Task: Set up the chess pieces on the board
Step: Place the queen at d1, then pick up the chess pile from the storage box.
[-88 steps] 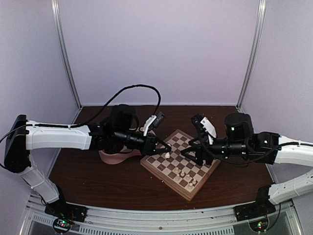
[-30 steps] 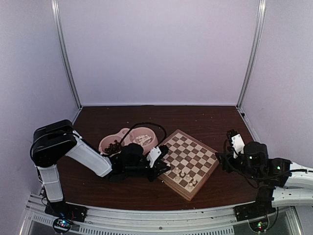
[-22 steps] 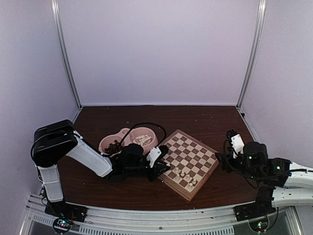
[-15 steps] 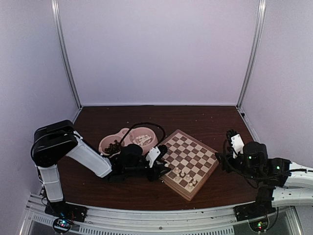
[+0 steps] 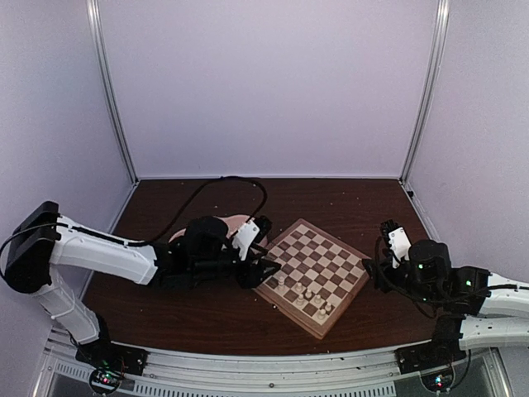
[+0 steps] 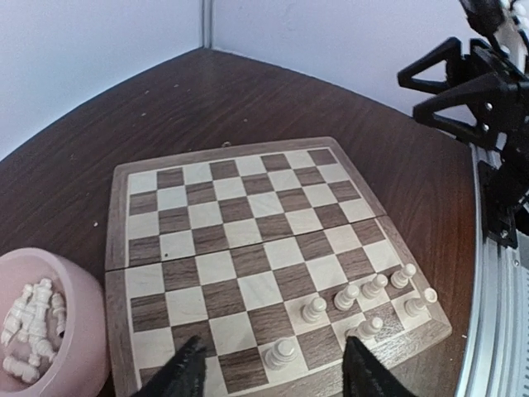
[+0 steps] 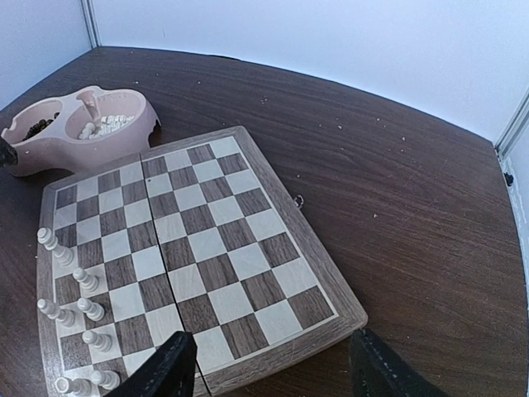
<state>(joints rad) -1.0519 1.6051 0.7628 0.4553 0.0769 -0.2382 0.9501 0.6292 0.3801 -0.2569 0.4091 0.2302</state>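
Note:
The board (image 5: 318,269) lies in the middle of the table, turned cornerwise. Several cream-white chess pieces (image 6: 347,296) stand in its near rows. One pawn (image 6: 281,354) stands alone on an edge square just ahead of my left gripper (image 6: 273,382). That gripper is open, its fingers (image 6: 186,376) wide apart with nothing between them. It hovers at the board's left corner (image 5: 261,270). My right gripper (image 7: 273,374) is open and empty, low over the board's right corner (image 5: 374,271). More white pieces (image 6: 33,318) lie in a pink bowl.
A pink double-bowl dish (image 7: 83,132) sits left of the board, one bowl with white pieces, the other with dark ones (image 7: 37,128). In the top view my left arm (image 5: 116,252) covers most of it. Walls close the back and sides.
The left gripper went from shut to open, leaving a pawn on the board's near-left edge square. It has drawn back and risen a little. The right arm is unchanged over the last second.

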